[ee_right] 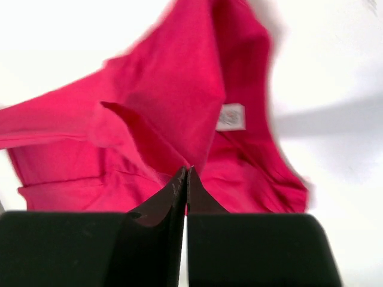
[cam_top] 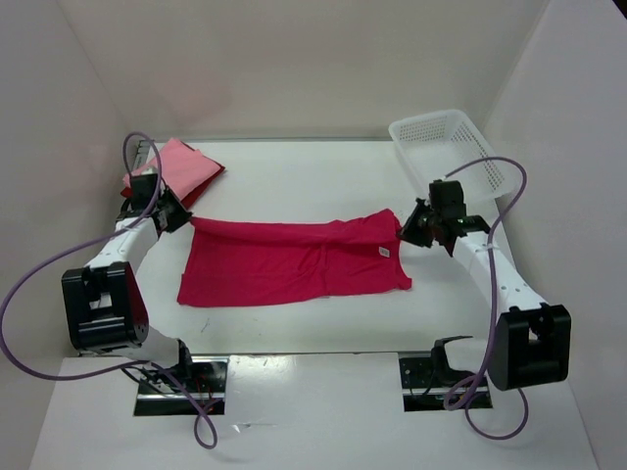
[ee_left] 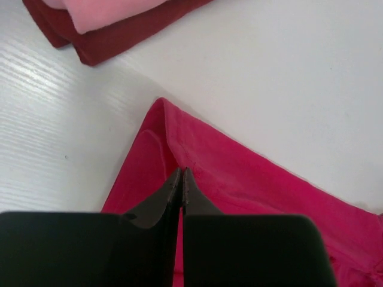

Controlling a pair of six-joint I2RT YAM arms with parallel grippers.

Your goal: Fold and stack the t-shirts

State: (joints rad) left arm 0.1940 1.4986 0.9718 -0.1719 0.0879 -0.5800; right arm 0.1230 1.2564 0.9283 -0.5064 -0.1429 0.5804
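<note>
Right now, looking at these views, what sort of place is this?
Probably a robot lab test cell: bare white walls box in a white table, a left arm and right arm are bolted at its near edge, and the only props are a magenta shirt, folded shirts and a basket.

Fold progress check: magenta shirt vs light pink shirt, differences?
The magenta shirt lies spread wide mid-table; the light pink shirt is folded compact, far left. The left end effector and right end effector pinch the magenta shirt; the light pink shirt is untouched, atop a folded dark red shirt. Both plain cloth.
</note>
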